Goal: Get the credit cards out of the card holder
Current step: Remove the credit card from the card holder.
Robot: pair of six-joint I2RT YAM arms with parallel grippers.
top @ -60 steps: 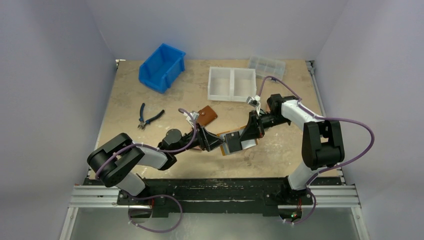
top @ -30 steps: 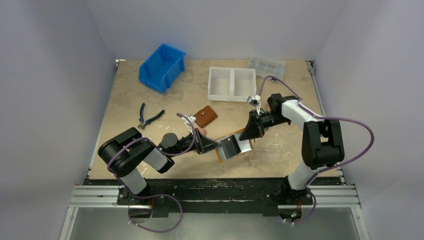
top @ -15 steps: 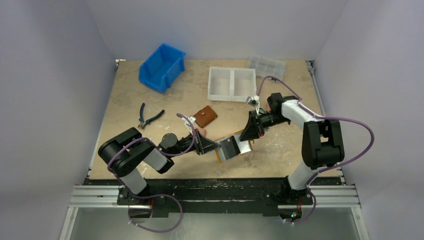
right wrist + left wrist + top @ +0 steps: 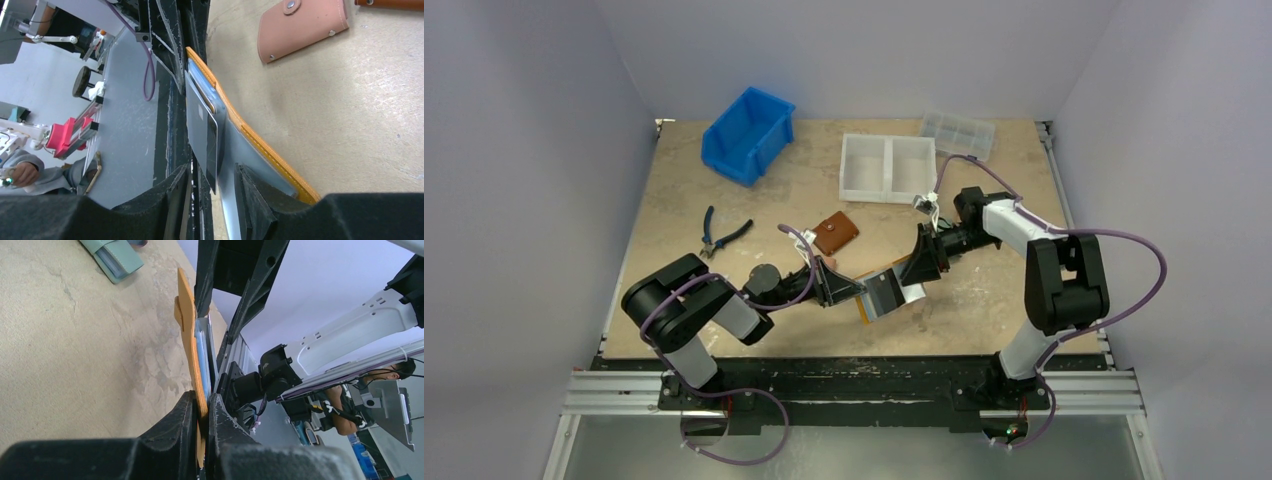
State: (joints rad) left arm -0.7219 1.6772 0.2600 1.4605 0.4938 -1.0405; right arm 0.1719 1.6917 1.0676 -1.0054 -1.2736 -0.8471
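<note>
The mustard-orange card holder hangs open above the table between both arms. My left gripper is shut on its orange cover, which is pinched between the two black fingers. A pale grey credit card sticks out of the bluish sleeves. Its lower edge lies between the jaws of my right gripper without touching either one. That gripper is open. Other cards stay tucked inside the sleeves.
A pink wallet and a brown wallet lie just behind the holder. A teal pouch lies further off. Pliers, a blue bin, a white divided tray and a clear box stand behind.
My right gripper has gone from shut to open around the card's edge and moved down slightly. The left gripper has closed on the holder and moved slightly.
</note>
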